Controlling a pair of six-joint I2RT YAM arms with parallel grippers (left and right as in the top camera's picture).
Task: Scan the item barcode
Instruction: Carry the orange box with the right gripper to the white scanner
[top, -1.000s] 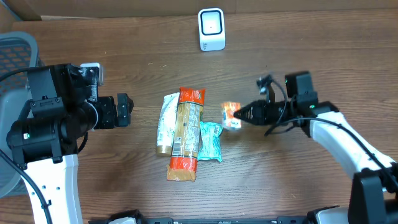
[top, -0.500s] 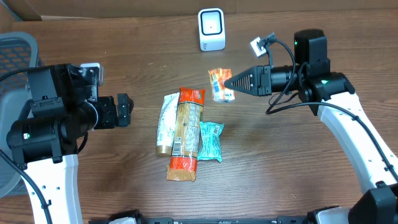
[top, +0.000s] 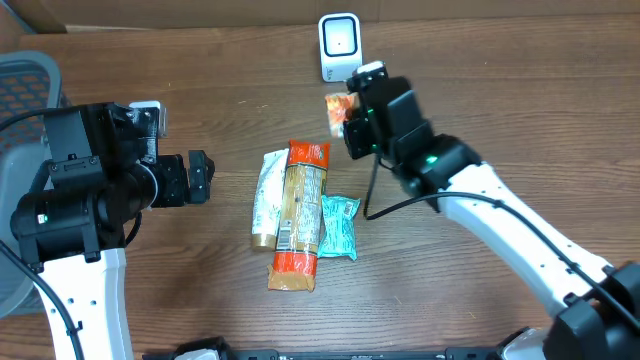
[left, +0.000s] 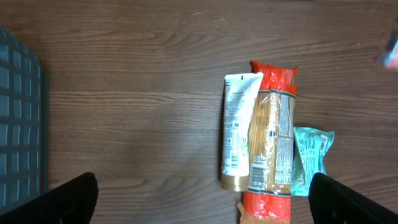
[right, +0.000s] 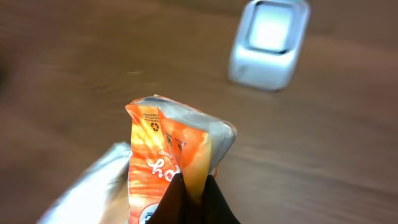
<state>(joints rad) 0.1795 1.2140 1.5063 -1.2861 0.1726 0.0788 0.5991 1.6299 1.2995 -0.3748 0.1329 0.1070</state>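
The desk (top: 500, 90) is brown with darker wood grain. The scanner (top: 340, 45) is white with a pale screen. The snack packet (right: 168, 155) is orange with white lettering and silver edges. The tube (top: 267, 200) is white with a gold cap. The long pack (top: 298, 215) is tan with red ends. The pouch (top: 338, 227) is teal. The left gripper (top: 203, 177) and right gripper (right: 191, 196) are black.

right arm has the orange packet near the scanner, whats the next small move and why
Probably ease the orange packet, pinched in the shut right gripper, closer to the white scanner and square to its front: it hangs short of it, with no barcode showing.
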